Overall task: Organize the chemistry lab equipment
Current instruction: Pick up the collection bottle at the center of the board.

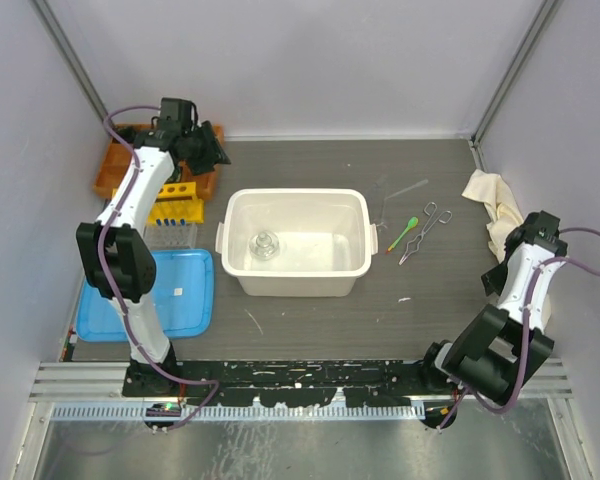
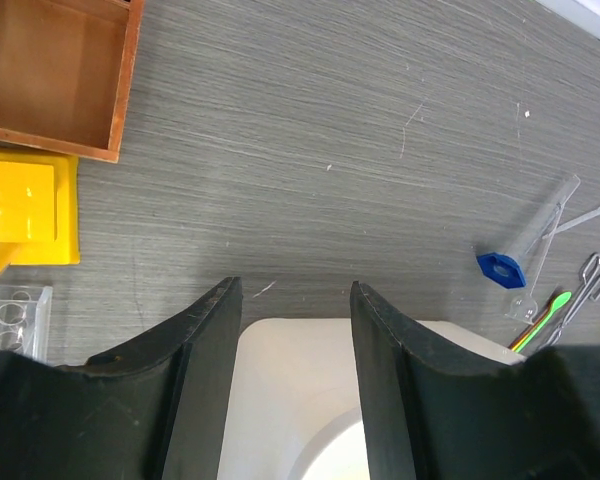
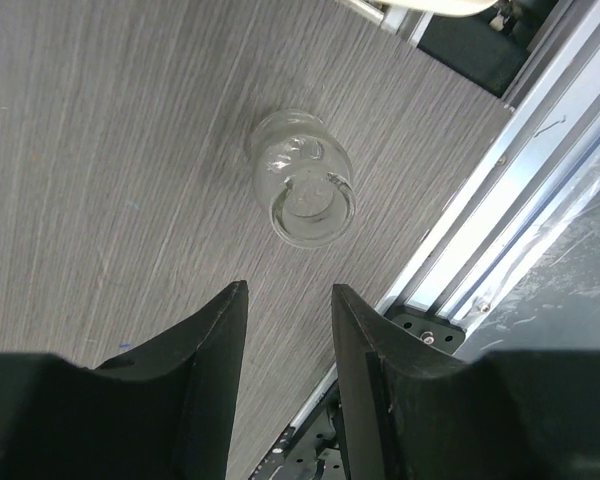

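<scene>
Yellow tube rack [image 1: 170, 205]: left of the white tub [image 1: 298, 281].
Left end effector [image 2: 295, 290]: jaws parted, holding nothing, by the tub's far-left corner.
Flask [image 1: 267, 245]: inside the tub, left half.
Green spoon [image 1: 408, 228], forceps [image 1: 427, 230]: on the table [image 1: 310, 320], just right of the tub.
Right end effector [image 3: 288, 292]: jaws parted, holding nothing, well right of the tub; glass vial [image 3: 302, 180] standing before it.

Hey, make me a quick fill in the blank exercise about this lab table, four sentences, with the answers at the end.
1. The flask sits ____ the tub.
2. The spoon beside the forceps is ____.
3. The cap on the tube is ____.
4. The cloth lies at the ____ edge of the table.
Missing words: inside; green; blue; right.
</scene>
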